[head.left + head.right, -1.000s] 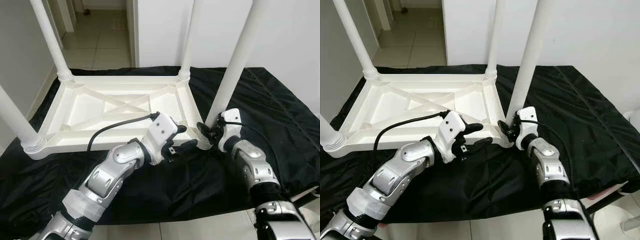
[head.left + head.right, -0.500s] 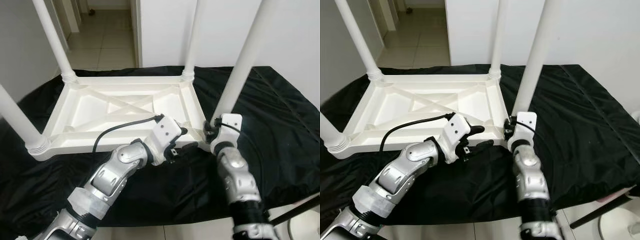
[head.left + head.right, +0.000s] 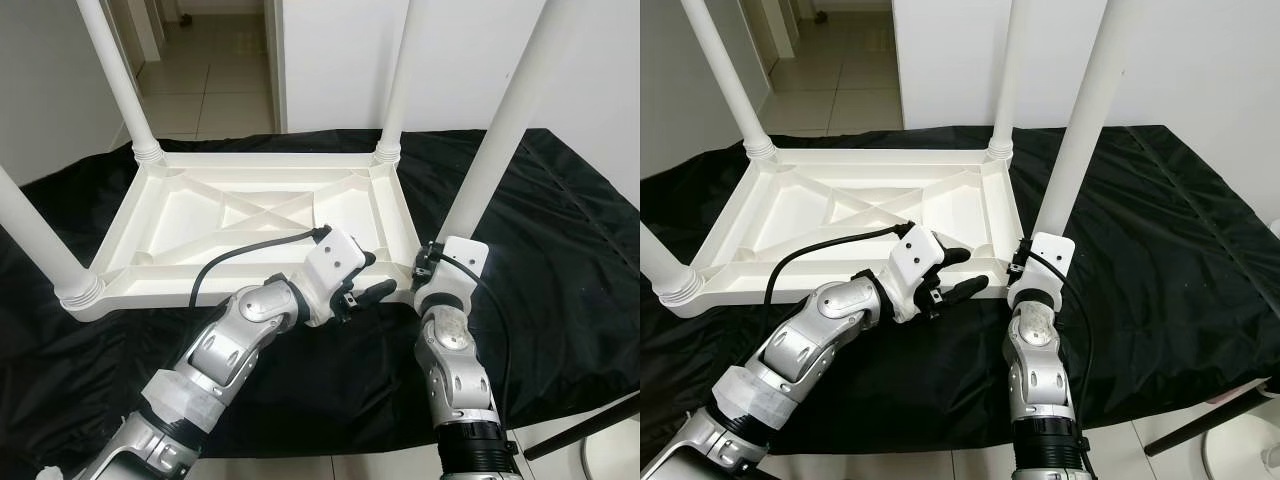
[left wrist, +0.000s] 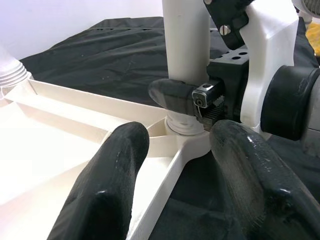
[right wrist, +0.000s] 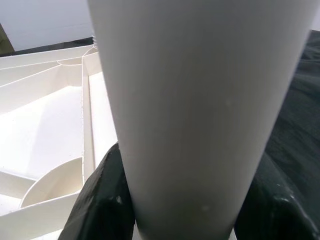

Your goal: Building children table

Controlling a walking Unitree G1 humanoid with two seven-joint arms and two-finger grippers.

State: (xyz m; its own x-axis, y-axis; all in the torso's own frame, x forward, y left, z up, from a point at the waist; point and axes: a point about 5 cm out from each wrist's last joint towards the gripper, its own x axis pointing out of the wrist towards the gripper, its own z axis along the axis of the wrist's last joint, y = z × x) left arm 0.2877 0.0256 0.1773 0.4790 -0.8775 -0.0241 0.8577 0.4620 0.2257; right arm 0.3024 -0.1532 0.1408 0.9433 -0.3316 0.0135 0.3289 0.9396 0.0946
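Observation:
A white plastic children's table (image 3: 140,292) lies upside down on a black cloth, with its legs standing up. My right gripper (image 3: 428,262) is shut on the near right leg (image 3: 495,150) just above its socket. In the right wrist view that leg (image 5: 200,100) sits between the black fingers (image 5: 105,200). My left gripper (image 3: 372,277) is open at the table's near rim beside that corner. In the left wrist view its fingers (image 4: 110,185) straddle the rim, apart from it, facing the leg's base (image 4: 187,60).
The other legs stand at far left (image 3: 120,80), far right (image 3: 395,90) and near left (image 3: 30,230). The black cloth (image 3: 560,250) covers the work surface to its edges. A doorway with tiled floor (image 3: 210,90) lies behind. A dark rod (image 3: 590,435) slants at lower right.
The camera has shifted slightly left and the scene sits slightly further right. My right forearm now rises straight under the leg instead of reaching in from the right. Both grippers stay at the same corner.

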